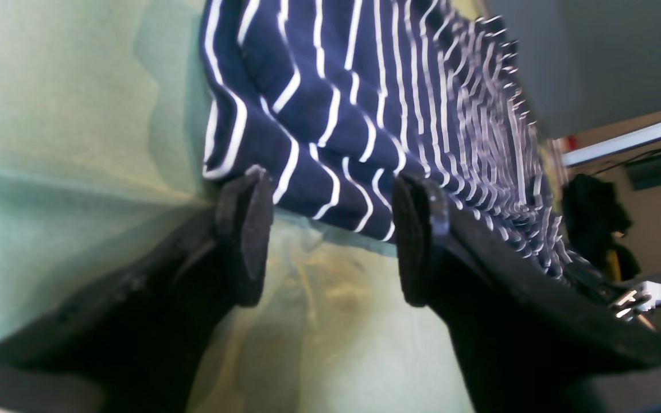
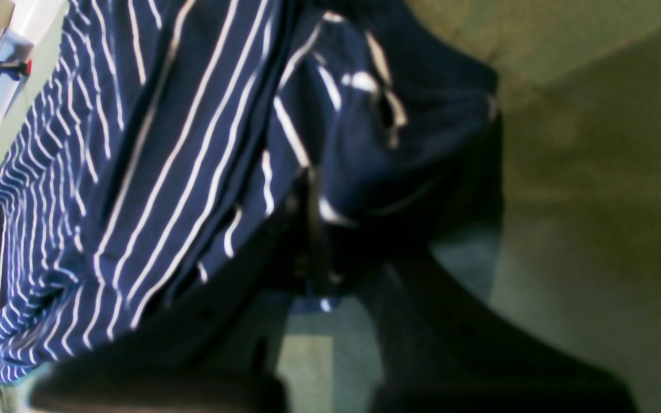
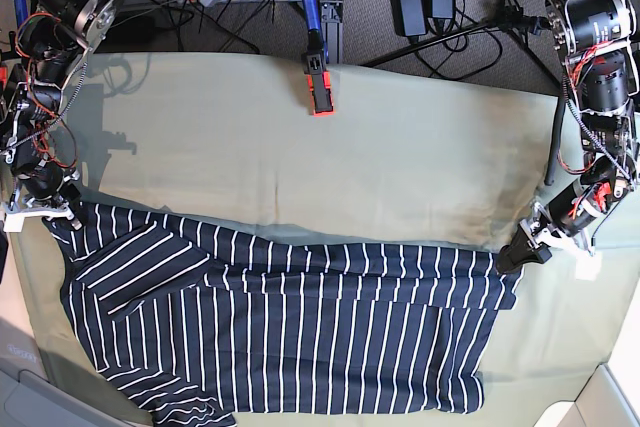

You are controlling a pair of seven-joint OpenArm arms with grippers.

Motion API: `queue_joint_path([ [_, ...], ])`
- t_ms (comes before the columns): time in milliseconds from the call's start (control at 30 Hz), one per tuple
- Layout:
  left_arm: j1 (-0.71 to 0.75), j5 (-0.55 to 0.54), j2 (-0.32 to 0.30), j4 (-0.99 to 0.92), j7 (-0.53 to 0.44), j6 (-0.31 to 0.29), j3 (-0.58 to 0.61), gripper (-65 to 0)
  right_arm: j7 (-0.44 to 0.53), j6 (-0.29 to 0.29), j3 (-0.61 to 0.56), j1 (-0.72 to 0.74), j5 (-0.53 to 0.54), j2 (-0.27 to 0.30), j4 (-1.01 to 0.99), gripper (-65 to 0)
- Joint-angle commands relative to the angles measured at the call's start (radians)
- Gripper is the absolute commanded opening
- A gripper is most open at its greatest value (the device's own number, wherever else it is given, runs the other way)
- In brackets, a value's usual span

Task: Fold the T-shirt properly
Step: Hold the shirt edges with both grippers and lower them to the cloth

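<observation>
Left tool (image 1: 330, 241): jaws wide, nothing between the pads (image 1: 244, 241). It sits low at the edge of the T-shirt (image 1: 365, 115), pads just short of the navy striped hem, which bunches into folds directly ahead of the tool. Pale green cloth (image 1: 49, 172) lies under and to the side of the tool.

Right tool (image 2: 310, 229): jaws closed on a pinch of the T-shirt (image 2: 152, 172). The fabric is gathered into a dark bunch right at the fingertips and the striped body trails away from the tool across the green cloth (image 2: 594, 201). Wrist view is blurred, so exact pad contact is hard to make out.

Base view: T-shirt (image 3: 290, 337) lies spread over the near part of the desk, w/ one sleeve folded diagonally over the body. Right tool (image 3: 45, 212) is at the shirt's corner by that sleeve; left tool (image 3: 515, 252) is at the opposite corner. Green cloth (image 3: 400, 147) covers the desk beyond both tools. A red-and-black clamp (image 3: 320, 87) sits at the far desk edge, well apart from both tools, roughly midway between them.
</observation>
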Motion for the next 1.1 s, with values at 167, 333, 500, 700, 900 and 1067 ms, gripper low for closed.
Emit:
queue_joint_path([
  [167, -0.024, 0.016, -0.014, 0.013, -0.004, 0.034, -0.08, -28.4, -0.013, 0.047, 0.003, 0.019, 0.023, 0.02, 0.014, -65.0],
  [333, -0.023, 0.017, -0.017, 0.013, 0.015, 0.033, -0.164, -28.4, -0.016, 0.047, 0.003, 0.019, 0.024, 0.02, 0.014, -65.0],
  [500, -0.021, 0.016, -0.009, 0.013, 0.001, 0.033, -0.105, -28.4, -0.016, 0.047, 0.003, 0.019, 0.046, 0.019, 0.014, -65.0],
  [700, -0.026, 0.05, 0.016, 0.013, -0.076, 0.033, -0.075, -28.4, -0.035, 0.047, 0.003, 0.019, 0.046, 0.02, 0.014, -65.0],
  [900, -0.042, 0.094, 0.051, 0.012, -0.097, 0.034, -0.075, -28.4, -0.039, 0.047, 0.003, 0.019, 0.046, 0.02, 0.014, -65.0],
  [1067, -0.058, 0.197, 0.077, 0.007, -0.163, 0.109, -0.075, -28.4, -0.042, 0.047, 0.003, 0.019, 0.046, 0.02, 0.014, -65.0],
])
